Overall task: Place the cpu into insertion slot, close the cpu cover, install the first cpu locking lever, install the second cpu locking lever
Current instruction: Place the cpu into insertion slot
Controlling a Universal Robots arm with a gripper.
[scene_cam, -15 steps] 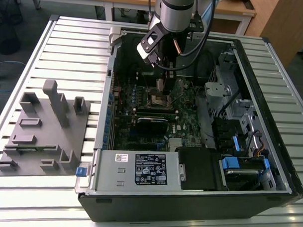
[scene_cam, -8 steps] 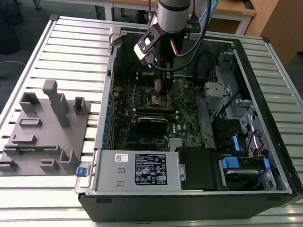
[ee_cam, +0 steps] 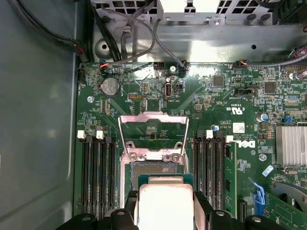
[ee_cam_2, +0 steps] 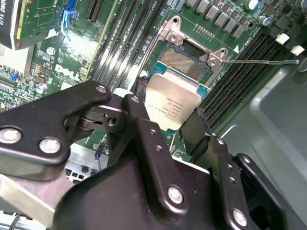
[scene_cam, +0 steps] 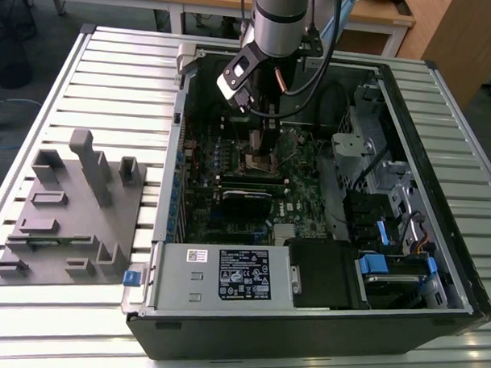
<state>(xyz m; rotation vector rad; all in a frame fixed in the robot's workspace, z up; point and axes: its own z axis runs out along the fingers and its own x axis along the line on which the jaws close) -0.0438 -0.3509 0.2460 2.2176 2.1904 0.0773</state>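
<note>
My gripper [ee_cam_2: 168,114] is shut on the cpu [ee_cam_2: 171,101], a pale silver square chip held by its two opposite edges between the black fingers [ee_cam_2: 137,103]. The chip hangs tilted just above the insertion slot [ee_cam_2: 184,60], partly covering it, and the slot's dark pin field still shows beyond it. In the first wrist view the cpu [ee_cam: 165,203] sits over the near part of the slot [ee_cam: 152,168]. The cpu cover [ee_cam: 153,116] is swung open, away from the slot. A thin locking lever [ee_cam_2: 259,61] sticks out sideways. In the exterior view the gripper [scene_cam: 261,148] reaches down into the open computer case.
Black memory slots [ee_cam: 98,172] run along both sides of the socket. A finned heatsink [ee_cam: 290,146] and a blue clip [ee_cam: 259,199] lie to one side. The grey power supply box [scene_cam: 226,276] fills the left part of the case's near edge. A grey parts fixture [scene_cam: 67,210] stands at the exterior view's left.
</note>
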